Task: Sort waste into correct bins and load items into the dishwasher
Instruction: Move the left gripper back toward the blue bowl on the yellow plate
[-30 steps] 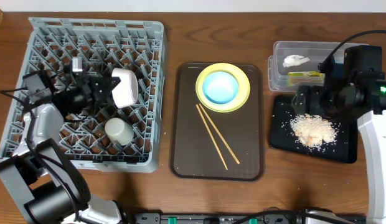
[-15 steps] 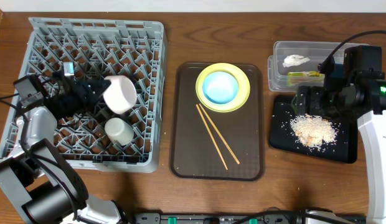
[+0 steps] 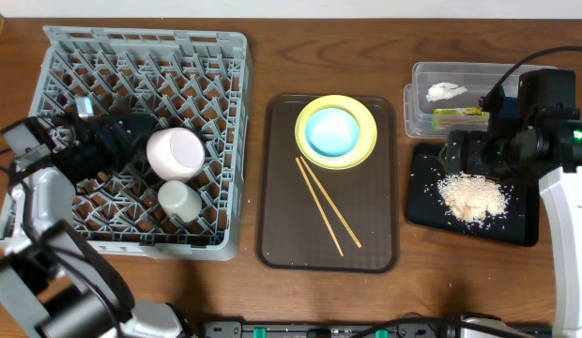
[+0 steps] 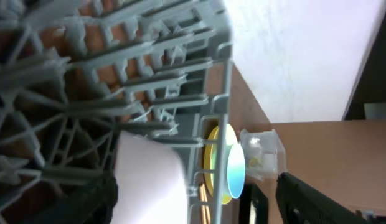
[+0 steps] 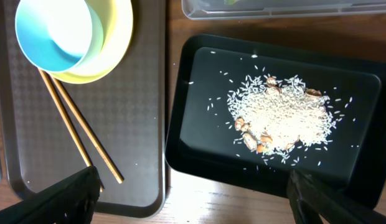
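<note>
Your left pincer [image 3: 136,141] is hanging with jaws spread beside the white bowl [image 3: 176,152], lying tipped on its side and glossy inside the dish rack [image 3: 216,56]; its rim is facing the pincer.

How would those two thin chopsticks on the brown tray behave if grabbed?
The chopsticks look like thin wood, so they are probably stiff and very light. They lie flat on the brown tray, so pinching them may be awkward. Nudged sideways, they might roll or skid.
</note>
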Robot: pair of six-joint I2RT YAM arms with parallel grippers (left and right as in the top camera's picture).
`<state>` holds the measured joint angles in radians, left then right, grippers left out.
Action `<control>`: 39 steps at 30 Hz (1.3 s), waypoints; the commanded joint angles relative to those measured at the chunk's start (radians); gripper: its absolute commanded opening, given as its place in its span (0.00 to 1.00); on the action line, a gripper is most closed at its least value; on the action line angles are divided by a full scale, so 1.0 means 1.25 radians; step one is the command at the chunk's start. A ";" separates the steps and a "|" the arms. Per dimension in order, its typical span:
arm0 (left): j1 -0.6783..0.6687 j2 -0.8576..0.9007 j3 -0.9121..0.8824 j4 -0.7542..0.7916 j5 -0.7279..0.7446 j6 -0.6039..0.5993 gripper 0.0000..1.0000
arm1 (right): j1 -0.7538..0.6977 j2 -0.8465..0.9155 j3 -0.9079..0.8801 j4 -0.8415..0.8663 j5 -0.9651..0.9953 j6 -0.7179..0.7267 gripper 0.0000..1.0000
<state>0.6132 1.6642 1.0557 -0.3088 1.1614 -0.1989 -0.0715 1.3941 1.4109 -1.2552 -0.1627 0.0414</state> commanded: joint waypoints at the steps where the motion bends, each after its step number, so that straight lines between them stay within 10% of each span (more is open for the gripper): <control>1: -0.017 -0.118 0.034 0.000 -0.049 -0.021 0.86 | -0.002 -0.001 0.010 -0.005 0.008 0.002 0.96; 12: -0.344 -0.321 0.039 -0.085 -0.453 -0.026 0.89 | -0.002 -0.001 0.010 -0.016 0.127 0.104 0.99; 23: -0.737 -0.145 0.370 -0.341 -0.878 -0.011 0.96 | -0.002 -0.001 0.010 -0.022 0.127 0.104 0.99; 39: -0.971 0.218 0.459 -0.270 -0.915 0.039 0.96 | -0.002 -0.001 0.010 -0.031 0.127 0.103 0.99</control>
<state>-0.5770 1.9057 1.6238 -0.6571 0.0441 -0.1715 -0.0715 1.3941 1.4109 -1.2934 -0.0177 0.1535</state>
